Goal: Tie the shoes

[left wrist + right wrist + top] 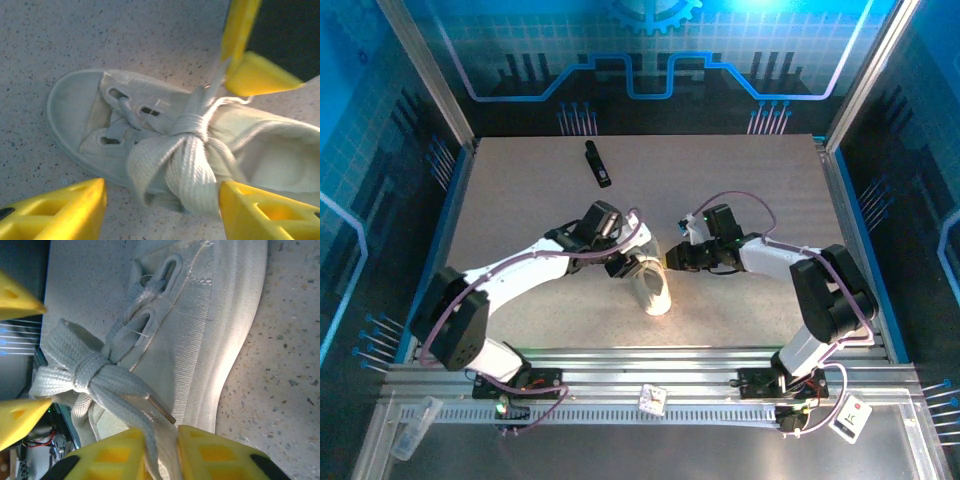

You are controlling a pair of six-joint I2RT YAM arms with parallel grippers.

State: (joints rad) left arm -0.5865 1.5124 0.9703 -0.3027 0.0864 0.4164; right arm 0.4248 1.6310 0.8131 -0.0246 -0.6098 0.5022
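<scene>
Lab robot cell: aluminium frame (650, 371), blue printed panels (520, 50).

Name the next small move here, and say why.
Probably close the left gripper on the flat off-white lace loop lying between its open fingers; the right gripper is closing on the other strand, and the knot on the small white sneaker looks loose.

speckled beige-grey flat tabletop (520, 210): small white low-top canvas sneaker (652, 288) sits near front centre; small black bar-shaped object (597, 163) well apart, toward back edge.
</scene>
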